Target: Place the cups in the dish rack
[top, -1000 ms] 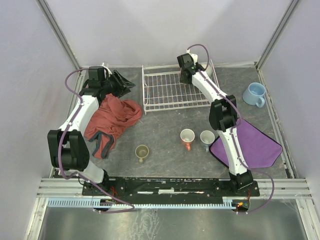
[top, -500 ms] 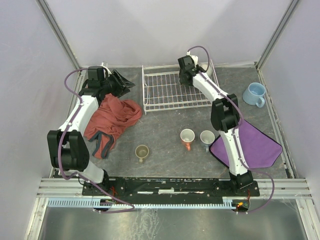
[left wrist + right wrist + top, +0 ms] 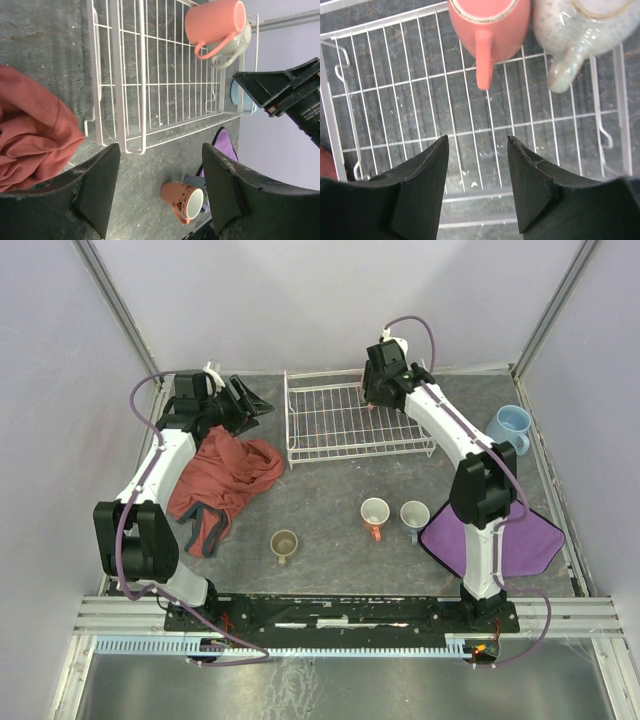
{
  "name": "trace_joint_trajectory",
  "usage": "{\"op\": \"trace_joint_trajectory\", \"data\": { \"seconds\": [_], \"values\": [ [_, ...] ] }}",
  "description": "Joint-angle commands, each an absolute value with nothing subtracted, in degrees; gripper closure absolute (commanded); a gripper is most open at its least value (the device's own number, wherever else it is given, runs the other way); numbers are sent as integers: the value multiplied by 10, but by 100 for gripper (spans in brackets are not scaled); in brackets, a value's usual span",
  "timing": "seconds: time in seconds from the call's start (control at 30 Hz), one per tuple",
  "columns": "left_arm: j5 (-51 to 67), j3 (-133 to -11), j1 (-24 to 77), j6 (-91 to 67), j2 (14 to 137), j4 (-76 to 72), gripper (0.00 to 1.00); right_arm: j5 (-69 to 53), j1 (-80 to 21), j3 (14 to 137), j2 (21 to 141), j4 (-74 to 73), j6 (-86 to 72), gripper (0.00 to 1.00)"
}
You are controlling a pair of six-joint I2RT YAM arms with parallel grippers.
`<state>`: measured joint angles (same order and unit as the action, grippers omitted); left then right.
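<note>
The salmon-orange ceramic mug (image 3: 490,20) and cream speckled mug (image 3: 580,30) lay in the white wire dish rack (image 3: 116,75), right pincer (image 3: 477,140) spread empty above; a straight rise clear of the 2 mugs was judged advisable.

Six cups: salmon cup (image 3: 490,20), cream cup (image 3: 580,30), olive cup (image 3: 284,543), white-and-orange cup (image 3: 375,513), grey-blue cup (image 3: 414,515), light blue cup (image 3: 510,427). One dish rack (image 3: 345,420). Two cloths: red cloth (image 3: 225,475), purple cloth (image 3: 505,535).
</note>
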<state>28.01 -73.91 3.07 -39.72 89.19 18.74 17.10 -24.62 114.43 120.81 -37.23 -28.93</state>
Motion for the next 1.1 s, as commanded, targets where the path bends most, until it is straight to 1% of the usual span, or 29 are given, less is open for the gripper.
{"op": "trace_joint_trajectory", "data": {
  "seconds": [0.0,0.03,0.07,0.1,0.2,0.23,0.27,0.33,0.43,0.53,0.67,0.7,0.93,1.0,1.07],
  "values": [
    [347,-757,31,-358,863,169,19,160,-246,1104,1114,-397,-274,42],
    [360,-752,31,-358,857,165,7,158,-246,1094,1100,-409,-272,42],
    [373,-747,31,-354,850,161,1,155,-246,1085,1085,-420,-269,42],
    [390,-737,31,-353,845,155,0,153,-246,1077,1071,-431,-266,42],
    [465,-690,31,-394,828,66,1,146,-245,1037,1023,-444,-265,42],
    [479,-679,31,-411,824,41,1,144,-245,1026,1006,-447,-265,41],
    [477,-675,34,-412,819,47,1,143,-245,1016,991,-452,-265,41],
    [447,-685,54,-369,802,103,1,141,-243,1006,967,-466,-265,41],
    [336,-730,112,-293,791,245,1,141,-240,992,930,-487,-266,41],
    [237,-744,174,-295,792,315,0,128,-234,961,895,-495,-278,41],
    [176,-743,251,-329,810,348,9,85,-220,931,863,-518,-297,41],
    [153,-753,273,-333,818,366,13,80,-218,924,855,-521,-297,41],
    [25,-785,419,-379,881,406,22,57,-170,862,791,-501,-289,40],
    [0,-790,449,-399,901,400,29,49,-154,847,778,-495,-285,40],
    [-15,-799,473,-415,927,397,33,39,-140,835,766,-492,-283,40]
  ]
}}
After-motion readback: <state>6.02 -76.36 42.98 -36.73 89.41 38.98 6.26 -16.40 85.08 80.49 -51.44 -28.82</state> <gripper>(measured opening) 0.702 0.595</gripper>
